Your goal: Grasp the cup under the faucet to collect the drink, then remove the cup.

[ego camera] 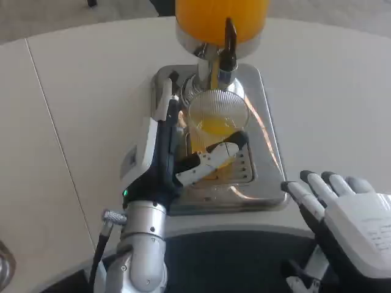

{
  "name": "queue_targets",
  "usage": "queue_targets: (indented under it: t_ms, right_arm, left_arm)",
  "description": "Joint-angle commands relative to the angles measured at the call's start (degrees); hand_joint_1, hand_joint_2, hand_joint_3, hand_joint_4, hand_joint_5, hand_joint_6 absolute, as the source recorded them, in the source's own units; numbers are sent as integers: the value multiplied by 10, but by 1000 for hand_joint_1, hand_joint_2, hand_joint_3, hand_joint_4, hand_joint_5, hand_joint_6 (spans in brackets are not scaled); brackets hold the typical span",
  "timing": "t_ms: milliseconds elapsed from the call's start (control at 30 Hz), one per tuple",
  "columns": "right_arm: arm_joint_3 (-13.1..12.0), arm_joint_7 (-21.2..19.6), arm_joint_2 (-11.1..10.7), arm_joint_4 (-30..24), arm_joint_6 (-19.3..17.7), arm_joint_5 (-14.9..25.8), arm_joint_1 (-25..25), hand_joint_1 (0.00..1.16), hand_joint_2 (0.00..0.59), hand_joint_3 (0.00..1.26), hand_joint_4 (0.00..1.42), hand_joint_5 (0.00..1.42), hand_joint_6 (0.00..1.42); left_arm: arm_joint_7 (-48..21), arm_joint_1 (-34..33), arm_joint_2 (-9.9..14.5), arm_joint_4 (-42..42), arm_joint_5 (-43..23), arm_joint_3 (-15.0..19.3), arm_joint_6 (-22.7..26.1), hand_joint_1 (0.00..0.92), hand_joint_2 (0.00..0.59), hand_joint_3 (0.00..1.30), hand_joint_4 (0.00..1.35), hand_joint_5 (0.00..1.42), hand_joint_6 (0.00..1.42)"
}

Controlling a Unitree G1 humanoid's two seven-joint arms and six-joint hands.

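Ribbed clear plastic cup (217,125); mirror-polished metal drip tray (266,131); glossy chrome faucet (221,64); matt white table (79,91); brushed silver left forearm (142,241)

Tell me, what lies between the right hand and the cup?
In the head view, only the bare metal drip tray lies between the right hand and the cup.

The left hand (168,152) holds its fingers (211,155) open around the cup (217,131) of orange drink under the faucet (227,46); the right hand (351,217) hovers spread at five o'clock.
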Motion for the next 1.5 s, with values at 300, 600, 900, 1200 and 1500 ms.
queue_targets:
  t_ms: [300, 600, 900, 1200, 1500]
  right_arm:
    - [-16, 51, 76, -10, 18, 5, -21, 680, 402, 124, 0, 0, 0]
    - [0, 91, 69, -10, 52, -20, -52, 720, 395, 138, 0, 0, 0]
    - [4, 114, 58, -10, 75, -28, -71, 734, 399, 148, 0, 0, 0]
    - [5, 115, 57, -10, 86, -30, -70, 742, 400, 154, 0, 0, 0]
    - [11, 114, 58, -10, 99, -35, -76, 747, 404, 155, 0, 0, 0]
  left_arm:
    - [36, -40, 1, 73, 21, -22, -5, 500, 73, 0, 0, 172, 421]
    - [56, -60, -10, 110, 24, -26, 13, 480, 72, 0, 0, 209, 463]
    - [78, -86, -20, 136, 37, -37, 42, 466, 66, 0, 0, 245, 511]
    - [97, -95, -22, 147, 59, -56, 75, 444, 61, 0, 0, 311, 628]
    - [123, -97, -33, 146, 69, -65, 97, 457, 72, 17, 82, 504, 925]
